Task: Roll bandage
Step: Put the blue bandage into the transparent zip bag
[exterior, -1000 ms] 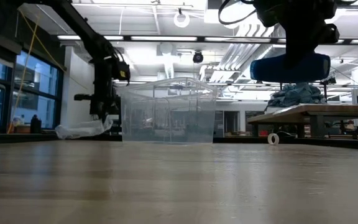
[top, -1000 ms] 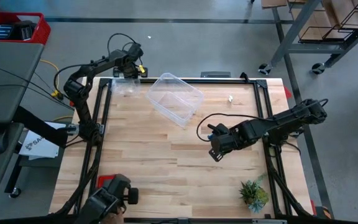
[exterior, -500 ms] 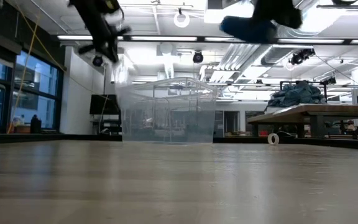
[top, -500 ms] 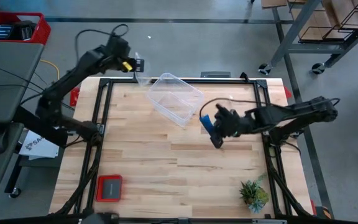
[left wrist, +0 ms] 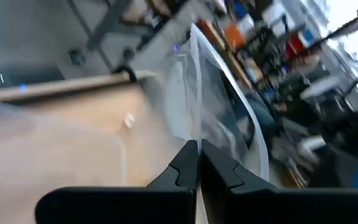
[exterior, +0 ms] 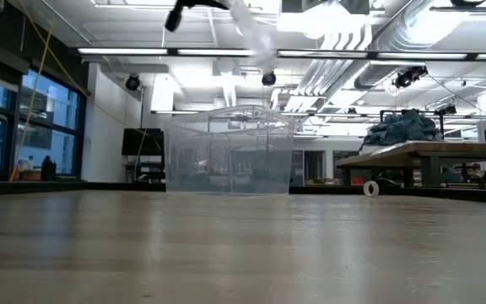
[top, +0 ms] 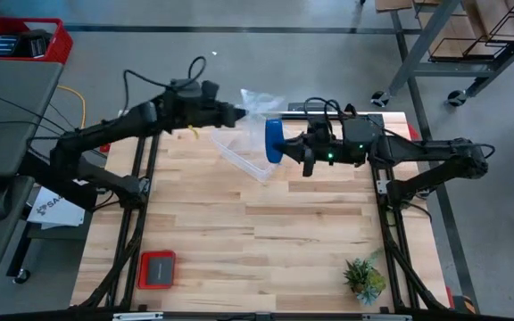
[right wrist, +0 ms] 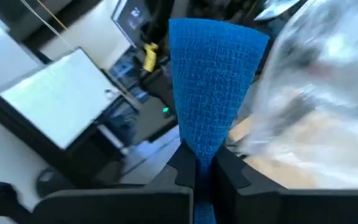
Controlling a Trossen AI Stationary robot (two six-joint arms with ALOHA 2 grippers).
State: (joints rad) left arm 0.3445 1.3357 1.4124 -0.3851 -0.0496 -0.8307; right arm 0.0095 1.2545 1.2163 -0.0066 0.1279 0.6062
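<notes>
I had swung my right gripper (top: 286,147) up toward twelve o'clock, pinching the bandage (top: 273,141) over the clear tub (top: 244,153); my left gripper (top: 236,113), clamping a clear plastic bag (top: 261,101), had come to meet it, likely for bagging.

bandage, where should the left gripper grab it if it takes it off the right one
On the wide free end of the bandage, fanned out beyond the right gripper, which pinches its narrow end. The left gripper would probably come from its own side, but it is shut on a clear plastic bag.
</notes>
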